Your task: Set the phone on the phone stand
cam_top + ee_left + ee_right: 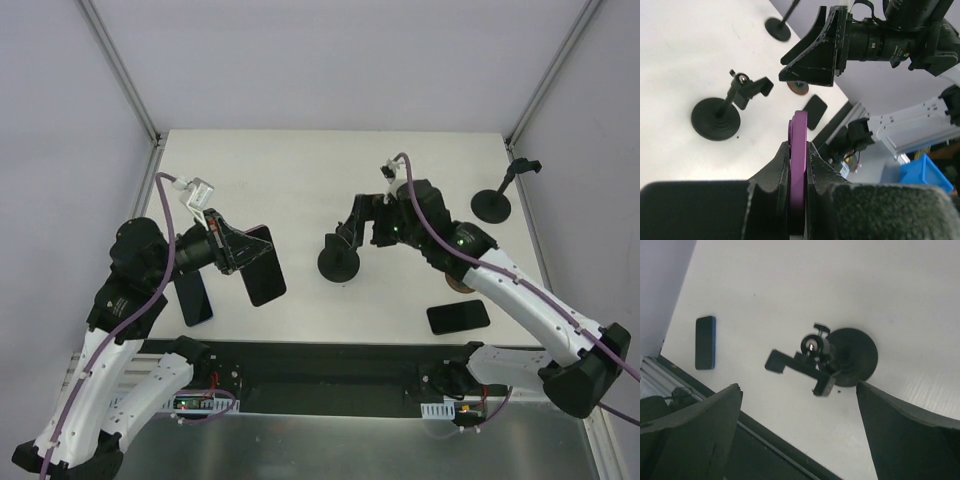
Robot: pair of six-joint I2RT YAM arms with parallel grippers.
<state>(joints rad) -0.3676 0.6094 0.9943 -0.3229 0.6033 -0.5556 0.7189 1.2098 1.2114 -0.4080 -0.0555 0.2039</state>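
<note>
From above, the left gripper (240, 252) is closed tight on the phone (266, 266). It carries the phone off the table (290, 180), to the left of the phone stand (339, 262) and clear of it. The right gripper (362, 222) hangs over the stand's head with its jaws spread wide and nothing in them. A spare phone (193, 298) and a third phone (458, 316) lie flat near the front edge, and a second stand (492, 204) sits far to the right.

The left wrist camera shows the fingers (775, 170) pinching the phone by its thin purple edge. The stand's cradle (752, 90) is beyond it, tilted on its stalk.

The right wrist camera looks straight down on the stand, which lies between that gripper's two parted fingers (700, 425) and touches neither.

I'd worry about that edge grip: if the phone meets the cradle off-square, it may pivot or slip out. The stand looks light, and with nothing bracing it a sideways nudge could slide or tip it. Both arms could also come close together at the stand, so they could knock each other.
</note>
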